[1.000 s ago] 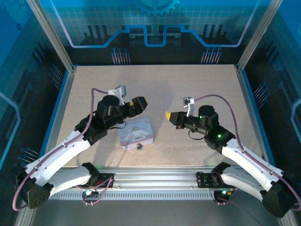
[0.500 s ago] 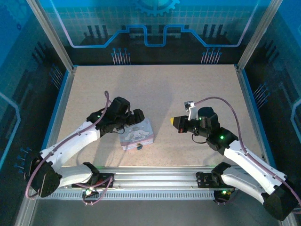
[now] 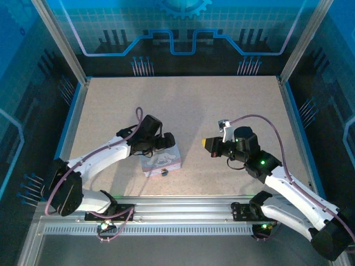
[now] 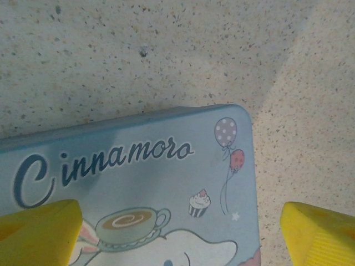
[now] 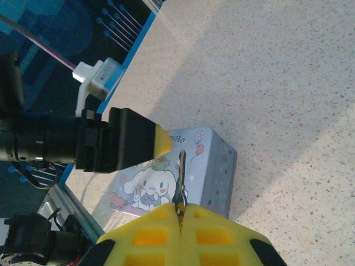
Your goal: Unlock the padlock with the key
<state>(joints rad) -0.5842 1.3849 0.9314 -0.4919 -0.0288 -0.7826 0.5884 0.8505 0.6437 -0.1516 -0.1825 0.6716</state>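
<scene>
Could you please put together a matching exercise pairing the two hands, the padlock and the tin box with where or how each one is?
Column 1:
1 left hand
2 right hand
3 padlock
4 tin box

Column 2:
A shut on the key
B cartoon-printed, flat on the table
C open, over the box lid
D small and dark, at the box's near edge

Pairs: 1-C, 2-A, 3-D, 4-B

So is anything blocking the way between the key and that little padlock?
Nothing visible does. The key, pinched in the right jaws, has bare table between it and the padlock on the near side of the tin. The left jaws hang open over the tin's far side, off that line.
</scene>
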